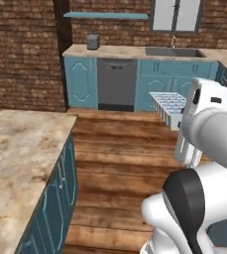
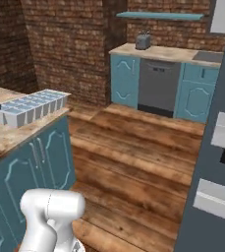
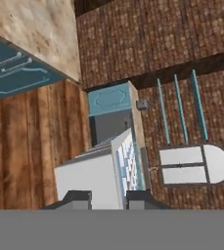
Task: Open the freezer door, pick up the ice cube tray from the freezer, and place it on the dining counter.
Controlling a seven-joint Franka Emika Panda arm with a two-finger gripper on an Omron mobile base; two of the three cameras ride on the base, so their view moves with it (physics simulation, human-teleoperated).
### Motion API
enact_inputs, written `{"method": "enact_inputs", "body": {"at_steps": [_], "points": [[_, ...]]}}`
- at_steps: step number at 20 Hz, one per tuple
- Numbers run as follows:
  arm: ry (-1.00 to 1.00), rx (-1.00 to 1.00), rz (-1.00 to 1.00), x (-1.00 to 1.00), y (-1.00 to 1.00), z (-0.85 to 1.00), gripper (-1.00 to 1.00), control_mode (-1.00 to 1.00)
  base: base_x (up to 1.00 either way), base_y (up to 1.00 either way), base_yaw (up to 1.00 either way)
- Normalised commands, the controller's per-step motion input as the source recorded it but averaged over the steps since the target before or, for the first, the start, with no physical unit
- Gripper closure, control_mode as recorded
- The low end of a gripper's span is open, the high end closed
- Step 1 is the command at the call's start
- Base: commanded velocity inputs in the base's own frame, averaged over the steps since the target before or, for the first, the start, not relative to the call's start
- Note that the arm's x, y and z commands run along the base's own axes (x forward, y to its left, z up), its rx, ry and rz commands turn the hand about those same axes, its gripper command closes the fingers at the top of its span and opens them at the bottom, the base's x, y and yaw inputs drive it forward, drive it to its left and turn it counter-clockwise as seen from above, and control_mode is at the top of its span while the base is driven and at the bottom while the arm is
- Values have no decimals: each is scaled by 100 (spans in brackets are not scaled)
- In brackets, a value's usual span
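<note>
1. The gripper [image 3: 108, 199] is clamped on one short end of the ice cube tray [image 3: 106, 171]; in the hand view its two dark finger tips [image 3: 78, 199] sit on either side of the tray's white wall.
2. The tray is held up in the air, clear of every surface, with its grid of pale blue cells reaching away from the hand.
3. In the left base view the ice cube tray [image 1: 168, 106] sticks out from behind the white arm over the wooden floor [image 1: 117, 163], off to the side of the dining counter [image 1: 16, 158] and not touching it.
4. In the right base view the ice cube tray [image 2: 33, 107] appears just above the near edge of the dining counter [image 2: 6, 138]; whether it is over the stone or only lined up with it from there, I cannot tell.
5. Beyond the dining counter, against the brick wall [image 1: 21, 54], stands a run of teal cabinets [image 1: 80, 82] with a grey dishwasher [image 1: 116, 84], a sink [image 1: 173, 51] and a toaster [image 1: 92, 41] on top.
6. A dark slate-grey panel of the freezer [image 2: 217, 162] rises at the far side of the floor from the dining counter.
</note>
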Motion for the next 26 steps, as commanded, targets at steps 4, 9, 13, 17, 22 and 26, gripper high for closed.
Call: {"method": "enact_inputs", "body": {"at_steps": [4, 9, 13, 17, 22, 26], "points": [[0, 0, 0, 0, 0, 0, 100, 100, 0, 26, 72], [0, 0, 0, 0, 0, 0, 100, 100, 0, 29, 72], [0, 0, 0, 0, 0, 0, 100, 100, 0, 34, 71], [0, 0, 0, 0, 0, 0, 100, 100, 1, 40, 66], [0, 0, 0, 0, 0, 0, 100, 100, 41, 4, 43], [0, 0, 0, 0, 0, 0, 100, 100, 57, -16, 33]]}}
